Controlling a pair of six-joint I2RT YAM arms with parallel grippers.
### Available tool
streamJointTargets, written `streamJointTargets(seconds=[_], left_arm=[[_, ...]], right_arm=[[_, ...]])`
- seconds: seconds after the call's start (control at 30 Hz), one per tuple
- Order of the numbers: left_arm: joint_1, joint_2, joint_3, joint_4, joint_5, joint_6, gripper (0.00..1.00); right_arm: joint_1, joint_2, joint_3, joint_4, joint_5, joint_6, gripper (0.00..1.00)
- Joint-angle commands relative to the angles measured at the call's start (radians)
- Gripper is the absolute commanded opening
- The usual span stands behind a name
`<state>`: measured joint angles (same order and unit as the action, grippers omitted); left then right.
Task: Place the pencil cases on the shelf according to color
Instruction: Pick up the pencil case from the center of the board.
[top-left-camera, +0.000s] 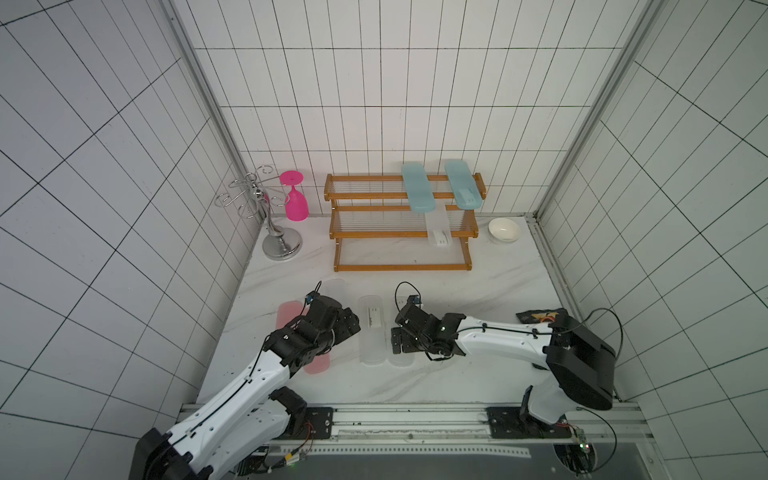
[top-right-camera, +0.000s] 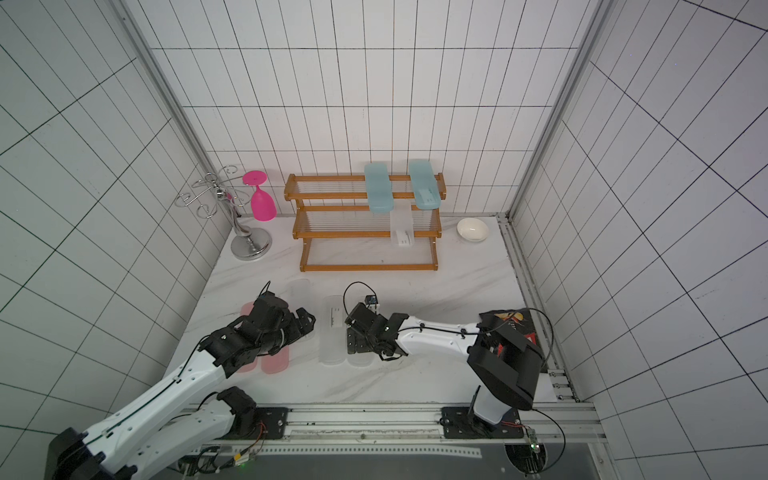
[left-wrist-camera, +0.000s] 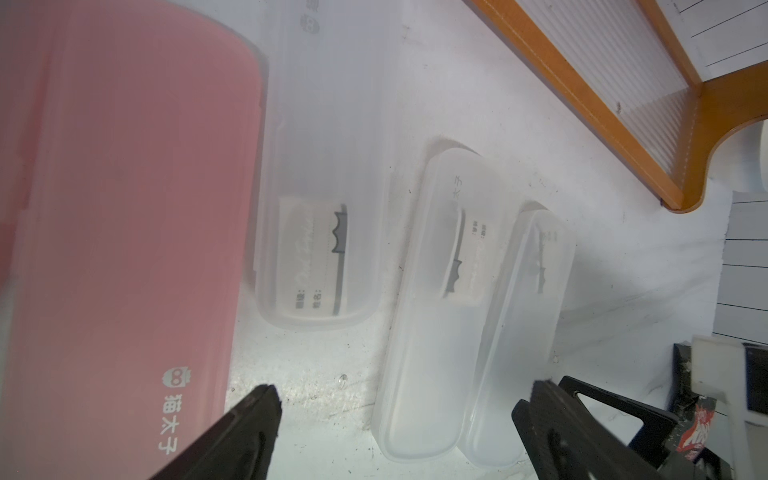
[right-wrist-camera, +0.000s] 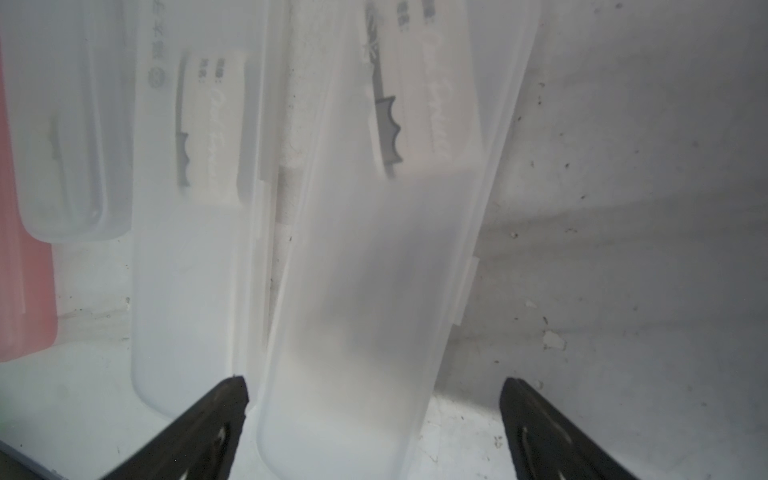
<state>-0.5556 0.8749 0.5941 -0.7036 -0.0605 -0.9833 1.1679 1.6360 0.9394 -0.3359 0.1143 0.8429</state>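
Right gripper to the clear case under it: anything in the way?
Nothing visible. The right gripper is open astride the clear case. A second clear case lies close alongside, near one finger, and might get nudged.

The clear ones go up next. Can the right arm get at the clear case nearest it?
Probably yes. The right tool is open, with the end of that clear case between its jaws and nothing on top. A neighbouring case lies close alongside and may get nudged.
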Motion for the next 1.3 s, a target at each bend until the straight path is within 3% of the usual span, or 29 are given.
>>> streamJointTargets(seconds=[0.0, 0.07, 0.3, 0.5, 0.67, 0.9, 1.27], left_arm=[[0.000, 0.011, -0.003, 0.046, -0.085, 0.010, 0.98], [0.015, 0.017, -0.016, 0.080, -0.120, 0.008, 0.98], [0.088, 0.100, 0.031, 0.127, -0.034, 0.068, 0.98], [0.085, 0.192, 0.058, 0.133, 0.046, 0.073, 0.98], [0.082, 0.170, 0.023, 0.176, 0.060, 0.052, 0.98], [0.081, 0.132, 0.031, 0.139, 0.056, 0.067, 0.98], [0.080, 0.083, 0.031, 0.093, 0.056, 0.073, 0.98]], right_arm=[[0.012, 0.072, 0.078, -0.093, 0.017, -0.020, 0.99], [0.017, 0.108, 0.104, -0.129, 0.038, -0.005, 0.99], [0.008, 0.126, 0.093, -0.207, 0.093, 0.050, 0.99], [-0.037, -0.029, -0.034, -0.261, 0.118, 0.045, 0.99], [-0.059, -0.193, -0.115, -0.295, 0.133, 0.021, 0.99], [-0.164, -0.338, -0.217, -0.101, -0.027, -0.025, 0.99], [-0.243, -0.034, 0.020, -0.079, -0.107, -0.144, 0.99]])
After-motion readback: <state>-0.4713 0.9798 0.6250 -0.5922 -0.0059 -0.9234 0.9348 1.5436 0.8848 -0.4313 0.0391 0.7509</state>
